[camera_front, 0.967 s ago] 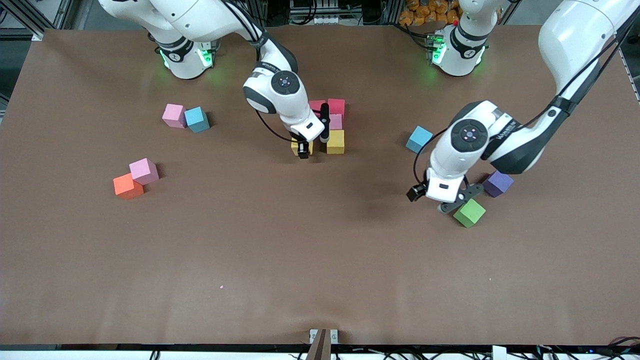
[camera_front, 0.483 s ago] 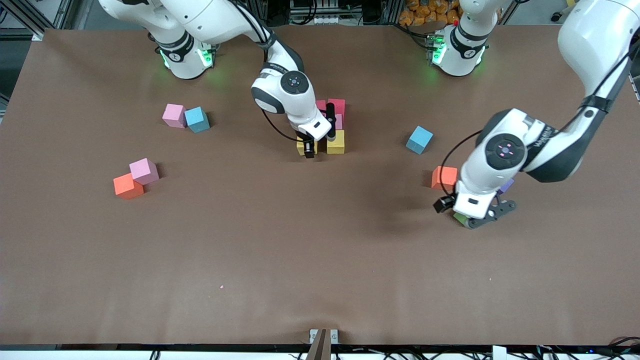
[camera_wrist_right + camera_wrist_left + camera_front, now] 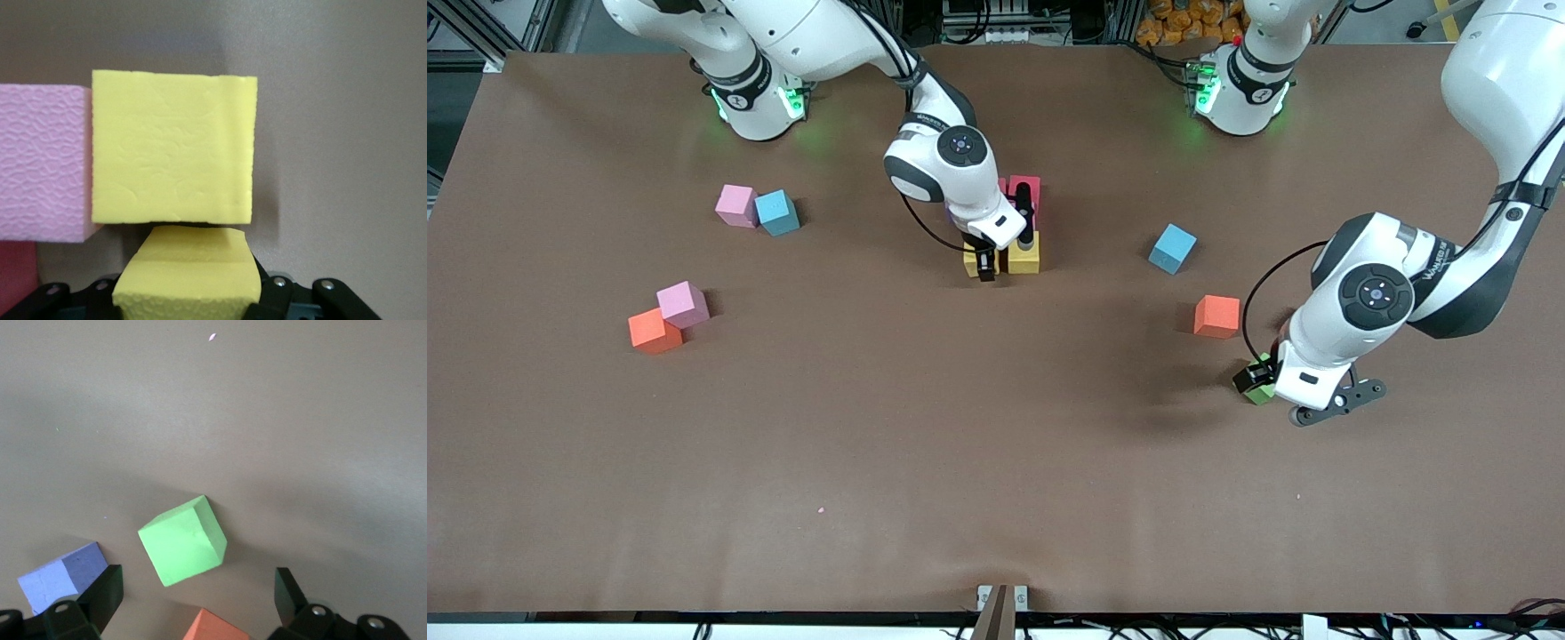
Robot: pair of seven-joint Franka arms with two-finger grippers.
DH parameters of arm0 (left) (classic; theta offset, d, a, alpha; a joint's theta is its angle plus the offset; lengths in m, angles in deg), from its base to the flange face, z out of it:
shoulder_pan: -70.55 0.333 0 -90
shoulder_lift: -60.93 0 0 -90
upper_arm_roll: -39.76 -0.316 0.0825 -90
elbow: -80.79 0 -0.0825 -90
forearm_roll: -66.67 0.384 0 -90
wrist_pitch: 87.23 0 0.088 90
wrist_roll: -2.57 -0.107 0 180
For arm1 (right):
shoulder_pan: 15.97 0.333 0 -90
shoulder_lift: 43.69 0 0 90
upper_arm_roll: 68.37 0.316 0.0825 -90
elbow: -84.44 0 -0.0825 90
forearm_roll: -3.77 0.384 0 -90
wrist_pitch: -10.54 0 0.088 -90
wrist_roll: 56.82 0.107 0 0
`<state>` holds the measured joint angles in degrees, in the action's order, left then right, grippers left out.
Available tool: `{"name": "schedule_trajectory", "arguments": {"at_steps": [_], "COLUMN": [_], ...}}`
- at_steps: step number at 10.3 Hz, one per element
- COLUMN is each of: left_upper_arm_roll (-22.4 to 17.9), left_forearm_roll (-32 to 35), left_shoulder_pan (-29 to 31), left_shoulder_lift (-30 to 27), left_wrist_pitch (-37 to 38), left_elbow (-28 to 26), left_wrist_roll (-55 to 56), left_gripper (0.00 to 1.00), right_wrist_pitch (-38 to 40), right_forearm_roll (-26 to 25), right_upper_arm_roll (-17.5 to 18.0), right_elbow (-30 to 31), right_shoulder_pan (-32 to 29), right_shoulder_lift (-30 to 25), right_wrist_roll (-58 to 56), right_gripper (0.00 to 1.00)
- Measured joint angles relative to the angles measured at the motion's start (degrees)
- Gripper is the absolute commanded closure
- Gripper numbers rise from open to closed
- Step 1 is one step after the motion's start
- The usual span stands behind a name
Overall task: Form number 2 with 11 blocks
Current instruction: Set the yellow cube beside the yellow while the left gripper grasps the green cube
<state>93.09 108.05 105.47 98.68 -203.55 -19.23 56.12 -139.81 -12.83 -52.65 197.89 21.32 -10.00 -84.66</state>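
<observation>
Two light-blue cubes (image 3: 1172,248) aside, right gripper (image 3: 983,260) jaws clamping yellow block (image 3: 187,275), left gripper (image 3: 197,600) jaws released above green block (image 3: 183,541).

We see a yellow block (image 3: 187,270) gripped in the right gripper (image 3: 190,293), touching another yellow block (image 3: 173,147); a green block (image 3: 183,540) lies tilted under the spread left gripper (image 3: 197,593).

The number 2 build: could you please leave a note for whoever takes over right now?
Right gripper: shut on a yellow block, beside the placed yellow block.
Left gripper: open, by the green block.
Done: red block, pink block and the placed yellow one grouped mid-table.
Left: set the held yellow; fetch green, purple block, orange block, second orange block, lilac block, loose pink block.
</observation>
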Motion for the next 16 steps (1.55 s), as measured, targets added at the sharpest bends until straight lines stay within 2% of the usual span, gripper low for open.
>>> {"name": "schedule_trajectory", "arguments": {"at_steps": [3,5,10,12,16], "left_upper_arm_roll": [-2.1,-3.7,-4.8,-5.2,-7.6], "left_forearm_roll": [0.0,0.0,-4.3,-4.3,-4.4], "left_shoulder_pan": [-0.2,-0.1,-0.3,-0.8,-2.7], "left_shoulder_lift": [3.0,4.1,4.3,4.5,5.6], "left_wrist_pitch": [-0.4,-0.6,-0.9,-1.6,-1.7], "left_elbow": [0.1,0.2,1.5,1.5,1.3], "left_wrist_roll": [-1.8,-1.8,3.0,4.9,5.9], "left_gripper": [0.00,0.00,0.00,0.00,0.00], "right_wrist_pitch": [0.0,0.0,0.0,0.0,0.0], "right_forearm_roll": [0.0,0.0,0.1,0.1,0.1], "right_upper_arm_roll": [-0.3,-0.7,-1.3,-1.3,-1.3], "right_elbow": [-0.9,-1.2,-1.4,-1.5,-1.6], "right_shoulder_pan": [0.5,0.5,0.7,1.0,1.5], "right_shoulder_lift": [0.4,0.6,0.8,0.8,0.8], "right_wrist_roll": [0.2,0.6,2.8,3.1,3.4], "right_gripper": [0.53,0.32,0.33,0.48,0.49]}}
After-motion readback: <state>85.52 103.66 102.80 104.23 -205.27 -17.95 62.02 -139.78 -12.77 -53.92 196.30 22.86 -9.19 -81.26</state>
